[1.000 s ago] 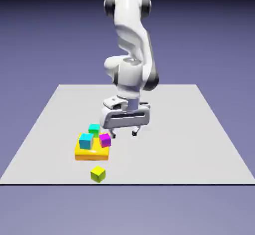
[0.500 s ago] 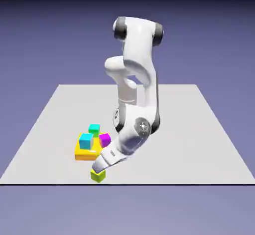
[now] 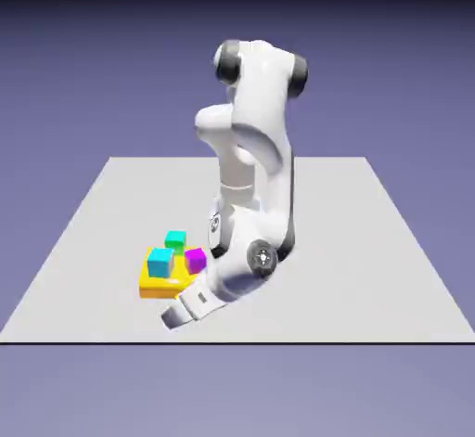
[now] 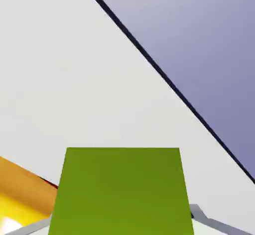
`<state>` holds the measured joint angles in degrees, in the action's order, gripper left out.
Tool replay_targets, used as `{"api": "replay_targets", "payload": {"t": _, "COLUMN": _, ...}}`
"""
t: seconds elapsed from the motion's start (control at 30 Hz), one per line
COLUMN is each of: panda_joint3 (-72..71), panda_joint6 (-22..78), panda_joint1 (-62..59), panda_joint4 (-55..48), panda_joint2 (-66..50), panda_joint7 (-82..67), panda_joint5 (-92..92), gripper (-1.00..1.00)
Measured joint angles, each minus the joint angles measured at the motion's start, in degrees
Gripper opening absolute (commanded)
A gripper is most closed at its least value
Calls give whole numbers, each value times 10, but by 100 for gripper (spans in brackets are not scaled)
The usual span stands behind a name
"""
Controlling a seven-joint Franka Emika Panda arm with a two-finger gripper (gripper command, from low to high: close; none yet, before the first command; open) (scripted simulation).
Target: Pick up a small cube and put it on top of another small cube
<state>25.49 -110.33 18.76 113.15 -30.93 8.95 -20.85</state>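
The exterior view looks from above and across the table (image 3: pixel 371 240), taking in the whole tabletop, the arm (image 3: pixel 255 147) and the backdrop from a moderate distance. The hand view sits very close to the tabletop, tilted, so the table (image 4: pixel 74 79) edge runs as a diagonal from upper left to lower right with backdrop beyond. Both views share the table surface and the yellow-orange slab (image 3: pixel 158 285) (image 4: pixel 20 189); the lime cube (image 4: pixel 122 191) fills the hand view's lower middle but is hidden in the exterior view.
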Motion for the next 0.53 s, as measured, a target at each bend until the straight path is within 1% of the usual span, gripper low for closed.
{"api": "replay_targets", "payload": {"t": 0.23, "panda_joint3": 62, "panda_joint6": 95, "panda_joint1": -25, "panda_joint4": 98, "panda_joint2": 145, "panda_joint7": 65, "panda_joint5": 38, "gripper": -100}}
{"api": "replay_targets", "payload": {"t": 0.27, "panda_joint3": 65, "panda_joint6": 100, "panda_joint1": -26, "panda_joint4": 103, "panda_joint2": 152, "panda_joint7": 69, "panda_joint5": 39, "gripper": -100}}
{"api": "replay_targets", "payload": {"t": 0.3, "panda_joint3": 65, "panda_joint6": 100, "panda_joint1": -26, "panda_joint4": 103, "panda_joint2": 152, "panda_joint7": 69, "panda_joint5": 39, "gripper": -100}}
{"api": "replay_targets", "payload": {"t": 0.4, "panda_joint3": 67, "panda_joint6": 25, "panda_joint1": -40, "panda_joint4": 154, "panda_joint2": 130, "panda_joint7": 74, "panda_joint5": 36, "gripper": -100}}
{"api": "replay_targets", "payload": {"t": 0.43, "panda_joint3": 68, "panda_joint6": 2, "panda_joint1": -44, "panda_joint4": 170, "panda_joint2": 123, "panda_joint7": 75, "panda_joint5": 35, "gripper": 100}}
{"api": "replay_targets", "payload": {"t": 0.5, "panda_joint3": 68, "panda_joint6": 1, "panda_joint1": -44, "panda_joint4": 170, "panda_joint2": 123, "panda_joint7": 76, "panda_joint5": 34, "gripper": 100}}
{"api": "replay_targets", "payload": {"t": 0.53, "panda_joint3": 67, "panda_joint6": 26, "panda_joint1": -39, "panda_joint4": 153, "panda_joint2": 130, "panda_joint7": 74, "panda_joint5": 35, "gripper": 100}}
